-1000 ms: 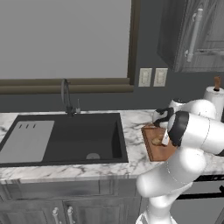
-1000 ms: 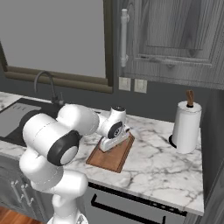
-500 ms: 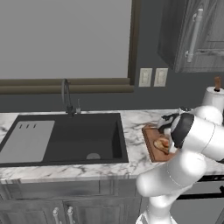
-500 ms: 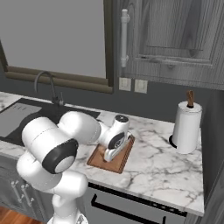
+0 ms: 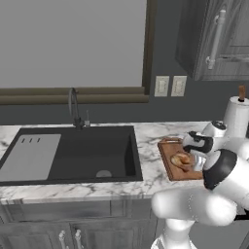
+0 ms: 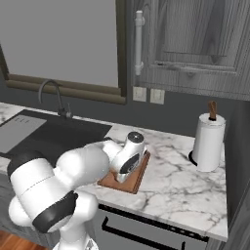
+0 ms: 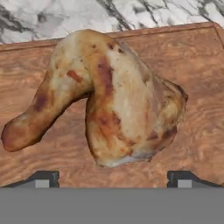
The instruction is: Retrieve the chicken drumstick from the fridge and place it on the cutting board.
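The golden-brown chicken drumstick [image 7: 109, 96] lies on the reddish-brown cutting board [image 7: 197, 65], its thin end pointing left in the hand view. My gripper [image 7: 112, 178] hovers close over it, open, with the finger tips [image 7: 42, 178] wide apart but short of the meat. From the left base view the drumstick [image 5: 181, 159] sits mid-board [image 5: 167, 164] just under the hand [image 5: 187, 154]. In the right base view my wrist covers most of the board [image 6: 133, 183] and hides the meat. The fridge is out of view.
A dark sink [image 5: 92, 151] with a faucet [image 5: 74, 104] and a grey drainboard [image 5: 29, 155] lies left of the board. A paper towel roll [image 6: 209, 141] stands to the right. Wall cabinets with a bar handle [image 6: 139, 44] hang above. The counter's front edge [image 6: 161, 217] is near.
The arm has folded lower and its elbow has swung toward the counter's front. The hand has dropped closer to the board, where the drumstick lies.
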Controlling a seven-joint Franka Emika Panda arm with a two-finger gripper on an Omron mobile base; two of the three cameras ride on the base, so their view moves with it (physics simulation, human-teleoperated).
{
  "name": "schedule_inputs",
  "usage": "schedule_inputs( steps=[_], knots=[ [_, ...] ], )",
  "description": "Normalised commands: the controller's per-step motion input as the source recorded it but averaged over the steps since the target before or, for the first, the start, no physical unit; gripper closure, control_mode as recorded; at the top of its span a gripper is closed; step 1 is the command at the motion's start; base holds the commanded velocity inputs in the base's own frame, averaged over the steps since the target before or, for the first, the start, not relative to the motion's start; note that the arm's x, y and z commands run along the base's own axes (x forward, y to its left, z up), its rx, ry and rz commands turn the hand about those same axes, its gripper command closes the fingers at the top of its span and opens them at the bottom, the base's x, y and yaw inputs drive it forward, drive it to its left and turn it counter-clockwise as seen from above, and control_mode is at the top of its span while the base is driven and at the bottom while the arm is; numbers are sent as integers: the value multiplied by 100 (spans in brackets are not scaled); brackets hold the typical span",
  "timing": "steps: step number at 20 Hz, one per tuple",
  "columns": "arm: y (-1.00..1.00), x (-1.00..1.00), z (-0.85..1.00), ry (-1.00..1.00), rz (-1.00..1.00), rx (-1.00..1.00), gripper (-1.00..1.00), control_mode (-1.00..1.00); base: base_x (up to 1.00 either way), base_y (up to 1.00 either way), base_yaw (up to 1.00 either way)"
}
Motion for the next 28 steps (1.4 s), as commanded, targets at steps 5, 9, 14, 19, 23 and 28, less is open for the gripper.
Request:
schedule_inputs(
  steps=[5,9,14,19,23,28],
  knots=[
    [-51,-92,100,-28,0,24,-100,-100,0,0,0],
    [-37,-92,100,-21,-5,25,-100,-100,0,0,0],
    [-2,-100,100,-34,-19,11,-100,-100,0,0,0],
    [39,-70,72,-50,-28,-1,-100,-100,0,0,0],
    [-10,-3,1,-6,0,9,-100,-100,0,0,0],
    [-3,-4,0,-2,-1,-1,-100,-100,0,0,0]
  ],
)
